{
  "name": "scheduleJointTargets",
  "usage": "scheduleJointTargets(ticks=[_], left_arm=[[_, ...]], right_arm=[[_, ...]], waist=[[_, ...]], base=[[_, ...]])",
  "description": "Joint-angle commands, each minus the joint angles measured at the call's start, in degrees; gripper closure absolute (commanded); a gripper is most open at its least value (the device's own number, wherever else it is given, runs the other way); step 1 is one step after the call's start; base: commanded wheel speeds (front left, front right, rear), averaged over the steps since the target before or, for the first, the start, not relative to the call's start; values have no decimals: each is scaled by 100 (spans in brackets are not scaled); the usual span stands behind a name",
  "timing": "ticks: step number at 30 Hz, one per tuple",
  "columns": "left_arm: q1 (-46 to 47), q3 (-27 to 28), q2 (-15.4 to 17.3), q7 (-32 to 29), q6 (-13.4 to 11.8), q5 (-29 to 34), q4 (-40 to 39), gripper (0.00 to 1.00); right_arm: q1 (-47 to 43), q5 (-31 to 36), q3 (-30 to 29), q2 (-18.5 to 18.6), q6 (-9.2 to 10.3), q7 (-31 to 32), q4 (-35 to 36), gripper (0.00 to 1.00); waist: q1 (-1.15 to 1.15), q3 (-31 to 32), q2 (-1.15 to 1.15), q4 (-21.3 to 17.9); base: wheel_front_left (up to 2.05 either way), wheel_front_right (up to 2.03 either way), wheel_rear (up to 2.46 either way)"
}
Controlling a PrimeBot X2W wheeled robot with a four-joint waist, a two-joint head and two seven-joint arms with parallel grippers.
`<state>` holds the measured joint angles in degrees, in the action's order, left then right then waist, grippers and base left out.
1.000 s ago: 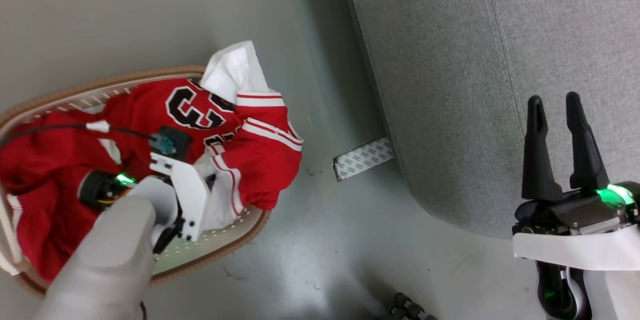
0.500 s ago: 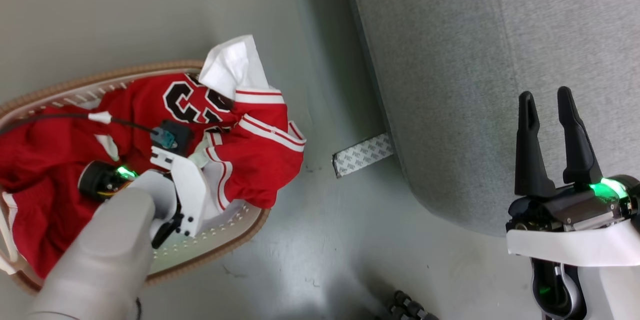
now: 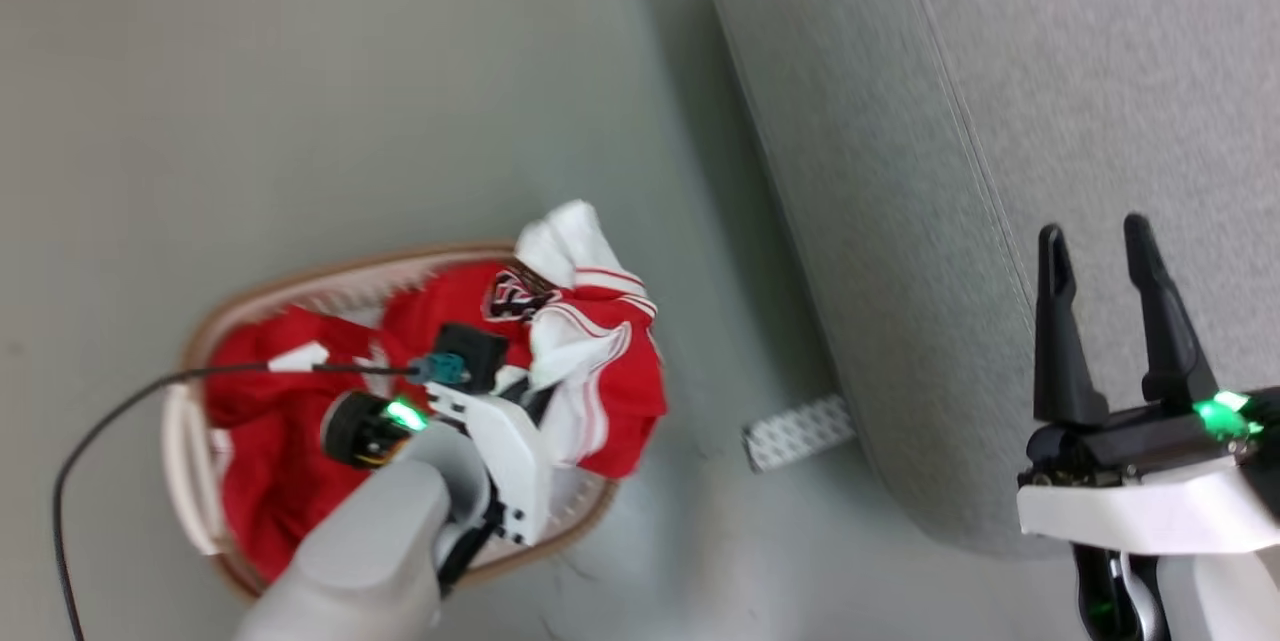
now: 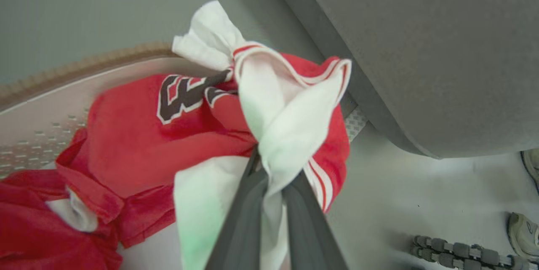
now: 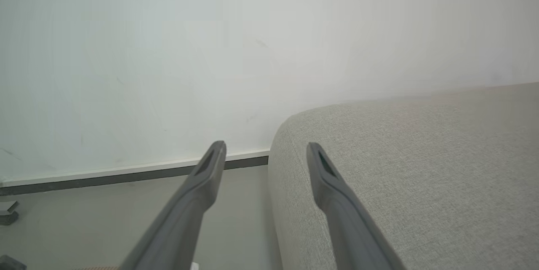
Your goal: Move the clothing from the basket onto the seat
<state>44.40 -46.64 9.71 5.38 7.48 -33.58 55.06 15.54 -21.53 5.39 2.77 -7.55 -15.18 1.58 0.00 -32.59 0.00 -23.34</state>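
The clothing (image 3: 280, 421) is a heap of red garments with white panels lying in the cream basket (image 3: 330, 276), which stands on the floor left of the seat. In the left wrist view my left gripper (image 4: 269, 177) is shut on a bunched white and red-striped fold of the clothing (image 4: 290, 126); the black-and-white patch (image 4: 181, 97) lies just beyond it. In the head view the left wrist (image 3: 500, 431) hangs over the basket's right half and partly hides the fingers. My right gripper (image 3: 1092, 229) stands open and empty over the grey seat (image 3: 1000, 121), its fingers (image 5: 202, 185) straddling the seat's rounded edge (image 5: 421, 156).
A patterned white strip (image 3: 797, 433) lies on the floor at the seat's base. A black cable (image 3: 120, 411) trails from the left wrist. Shoes (image 4: 522, 232) and a dark linked object (image 4: 454, 253) sit on the floor near the seat's corner. A white wall with baseboard (image 5: 126, 175) stands behind.
My left gripper has shut on the white-and-red fold, and the cloth has bunched upward around it. The head camera has shifted, so the basket appears smaller and further right. The right gripper stays open.
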Motion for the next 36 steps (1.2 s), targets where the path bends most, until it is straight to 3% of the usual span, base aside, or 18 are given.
scheduleJointTargets(ticks=[1,6,18,25,36], left_arm=[[-99,-24,-15,66,-6,-54,-49,100],[-246,-194,-179,508,-5,-516,-624,100],[-371,-106,-31,769,-56,-1097,-2280,100],[-145,19,259,373,-415,-1097,-3436,100],[-181,276,799,-146,-1108,-1036,-4899,100]], right_arm=[[-87,42,-12,22,12,4,-33,0],[-331,331,-111,26,12,4,-142,0],[-1097,569,-25,24,12,4,-398,0],[-1394,537,313,18,12,4,-418,0],[-1448,415,821,21,12,4,-371,0]], waist=[[0,672,0,575],[0,1376,0,1068],[0,2840,0,1813],[0,3244,0,2028],[0,3270,0,2115]], base=[[0,0,0],[0,0,0],[0,0,0],[0,0,0],[0,0,0]])
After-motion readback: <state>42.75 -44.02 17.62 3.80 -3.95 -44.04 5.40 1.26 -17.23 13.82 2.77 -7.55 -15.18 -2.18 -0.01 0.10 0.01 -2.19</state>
